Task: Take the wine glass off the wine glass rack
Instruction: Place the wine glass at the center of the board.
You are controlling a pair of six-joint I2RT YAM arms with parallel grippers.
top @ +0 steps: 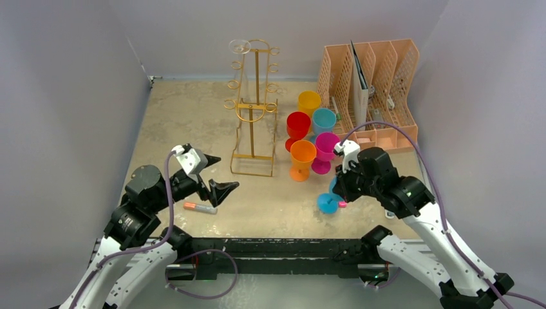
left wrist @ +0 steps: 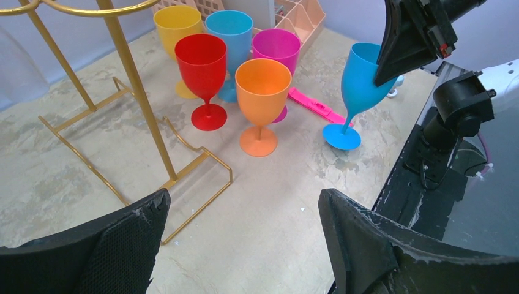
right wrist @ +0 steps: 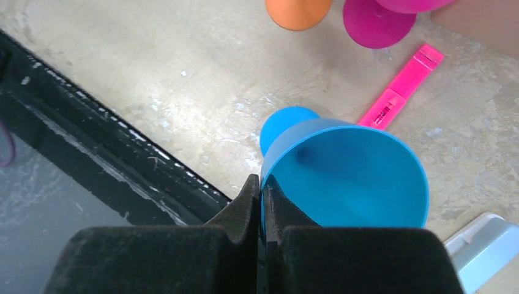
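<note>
Although the wine glass rack (top: pixel 252 109) stands upright on the desk (top: pixel 193 129) at 12 o'clock in the overhead view, I can see only one item on it. A clear wine glass (top: pixel 239 46) hangs upside down from a hook at the rack's top, on its 11 o'clock side. Its bowl is faint against the wall.

The blue wine glass (left wrist: pixel 361 76) is off the rack, at about 5 o'clock from the rack's base and near the desk's front edge. Its foot is just above the desk and its stem is tilted. The right end effector (right wrist: pixel 260 184) is pressed together on the rim of this glass, one finger inside the bowl and one outside.

The left end effector (top: pixel 226 172) is spread wide and pinches nothing. It sits at 7 o'clock from the rack, apart from it, and points toward the rack's base.

Five more goblets stand together between the rack and the peach file organiser (top: pixel 373 84):
- red (left wrist: pixel 201 58)
- orange (left wrist: pixel 263 82)
- yellow (left wrist: pixel 177 24)
- light blue (left wrist: pixel 229 30)
- magenta (left wrist: pixel 276 46)

A pink highlighter (left wrist: pixel 317 105) lies flat just beside the blue glass, at its 10 o'clock in the left wrist view. An orange-capped marker (top: pixel 199 207) lies at 6 o'clock from the left end effector.
</note>
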